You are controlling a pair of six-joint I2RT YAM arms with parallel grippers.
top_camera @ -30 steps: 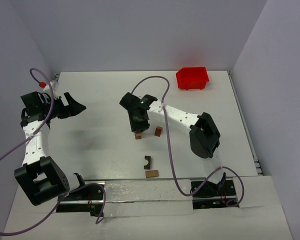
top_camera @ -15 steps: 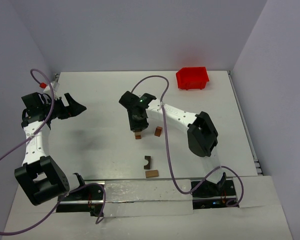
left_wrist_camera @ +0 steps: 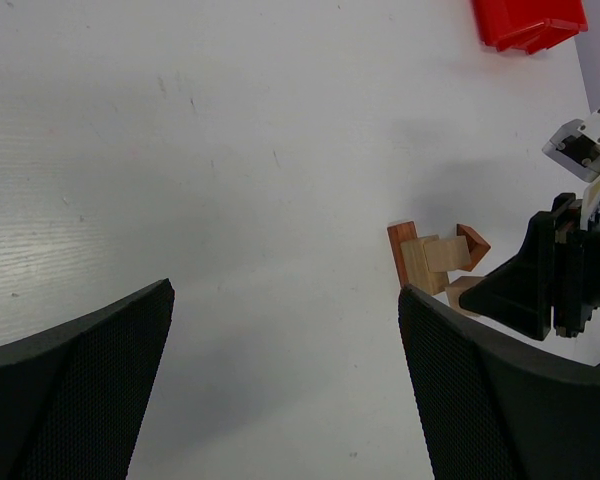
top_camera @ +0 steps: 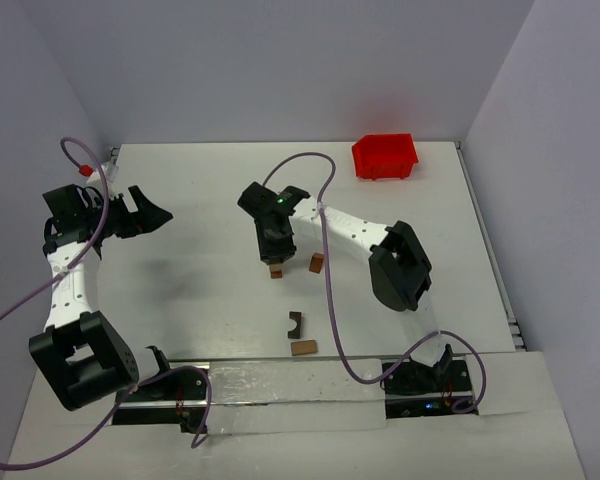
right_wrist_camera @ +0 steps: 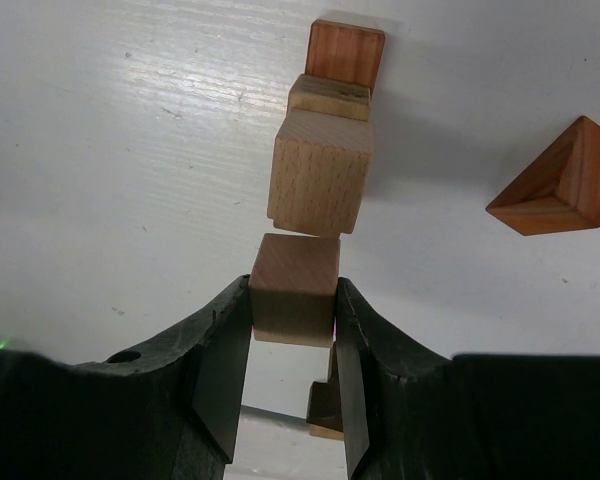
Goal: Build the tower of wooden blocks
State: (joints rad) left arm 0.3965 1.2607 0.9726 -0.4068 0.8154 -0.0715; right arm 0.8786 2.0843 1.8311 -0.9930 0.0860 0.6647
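By the tower [right_wrist_camera: 320,170], right gripper [right_wrist_camera: 292,305] pinches a pale wooden cube [right_wrist_camera: 294,285] (fine grain) — left gripper [left_wrist_camera: 285,300] spread wide.

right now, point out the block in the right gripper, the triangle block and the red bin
held block [right_wrist_camera: 294,288]: right wrist view, middle of its facing side
triangle block [right_wrist_camera: 560,190]: right wrist view, its large sloped face
red bin [top_camera: 385,168]: top external view, its front wall

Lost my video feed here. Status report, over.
Right hand shut on a light wood cube, close by the tower. Left hand open, empty, far left. Triangular block beside tower, not touching.
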